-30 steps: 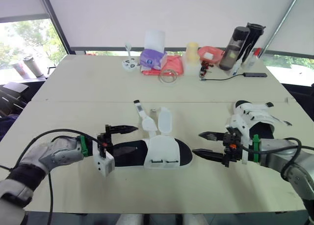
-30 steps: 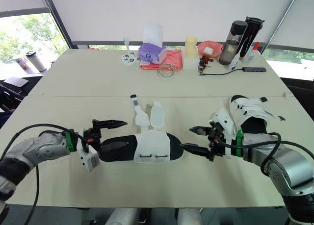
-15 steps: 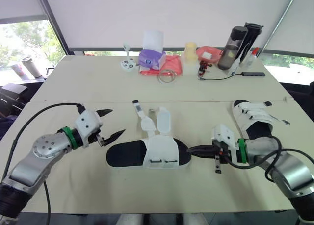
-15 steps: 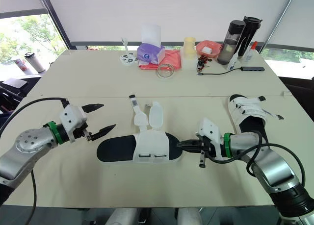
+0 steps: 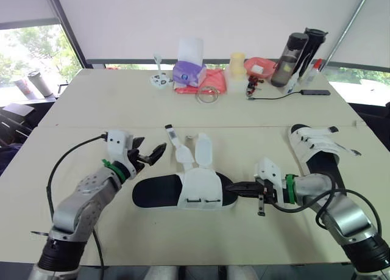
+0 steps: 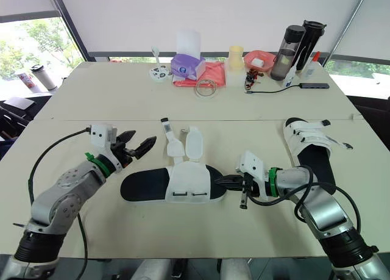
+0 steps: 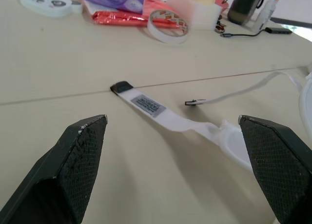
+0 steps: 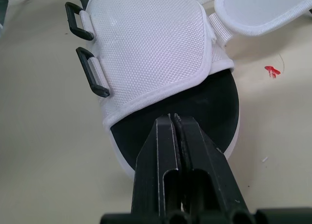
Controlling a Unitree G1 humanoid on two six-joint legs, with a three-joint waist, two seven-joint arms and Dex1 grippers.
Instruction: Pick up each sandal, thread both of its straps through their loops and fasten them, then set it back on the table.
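Bright, even daylight enters from the far windows (image 5: 27, 54), casting soft shadows.

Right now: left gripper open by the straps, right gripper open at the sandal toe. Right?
No: the right gripper is shut at the sandal toe, as the right wrist view shows. The left gripper is open by the straps.

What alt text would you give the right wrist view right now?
The shut right claw points at the toe of a sandal lying on the table. Two black loops on its white mesh upper are empty.
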